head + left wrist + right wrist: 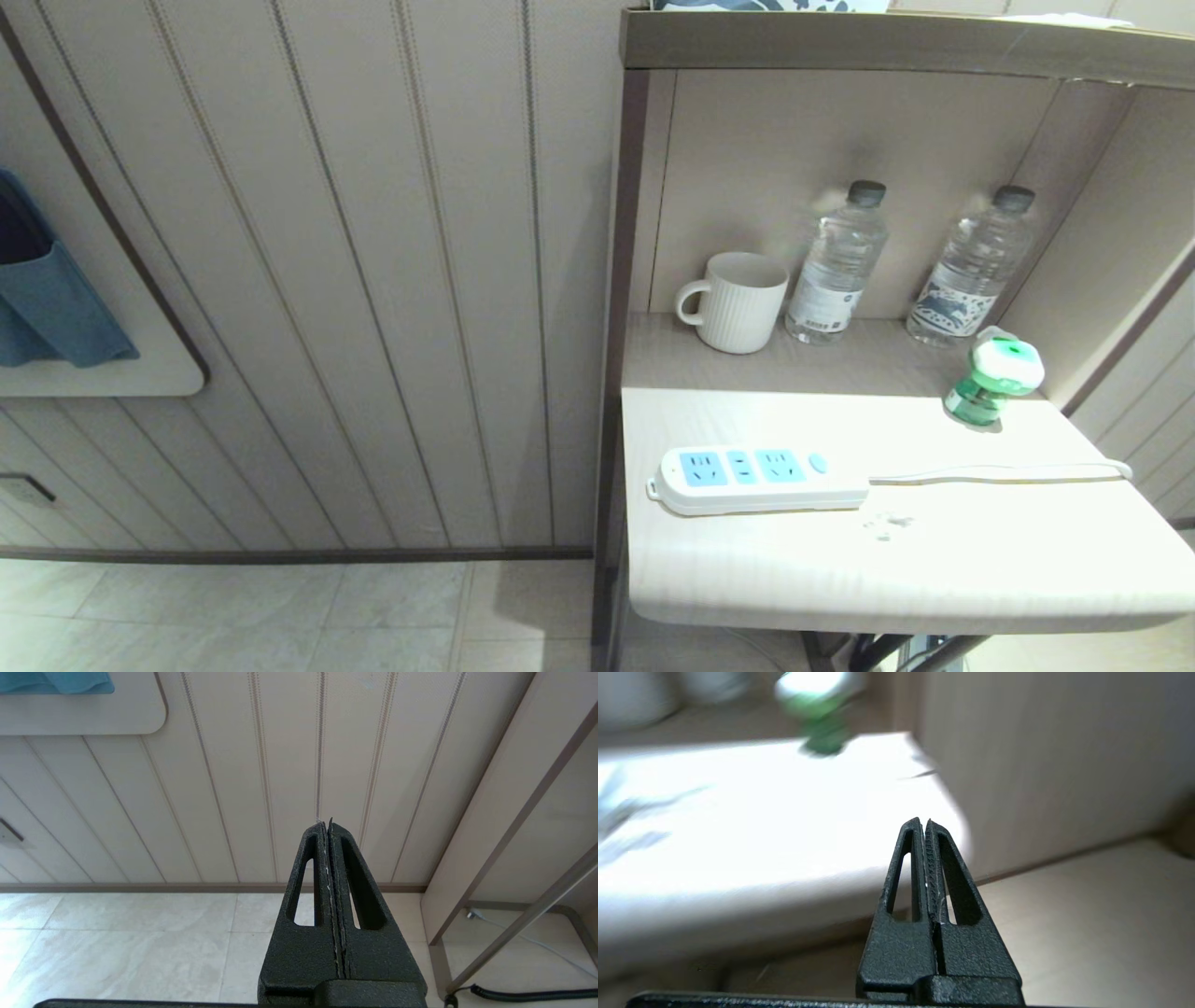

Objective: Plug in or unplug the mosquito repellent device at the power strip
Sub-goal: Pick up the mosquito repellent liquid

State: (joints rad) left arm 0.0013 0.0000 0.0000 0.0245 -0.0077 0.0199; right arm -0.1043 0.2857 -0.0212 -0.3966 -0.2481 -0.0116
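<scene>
The green-and-white mosquito repellent device (pixel 991 381) stands unplugged at the white tabletop's (pixel 934 569) far right, well beyond the right gripper's (pixel 923 822) shut, empty fingers. The white three-socket power strip (pixel 758 479) lies left; left gripper (pixel 326 823) closed, empty.

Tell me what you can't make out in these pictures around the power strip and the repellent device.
- Power strip cord: it drops out of sight over the tabletop's right edge, so its far end is unseen.
- Mosquito repellent device: its plug prongs do not show in the head view; the right wrist view blurs it.
- Right pincer and left pincer: both outside the head view, so their places relative to the table are unclear.
</scene>
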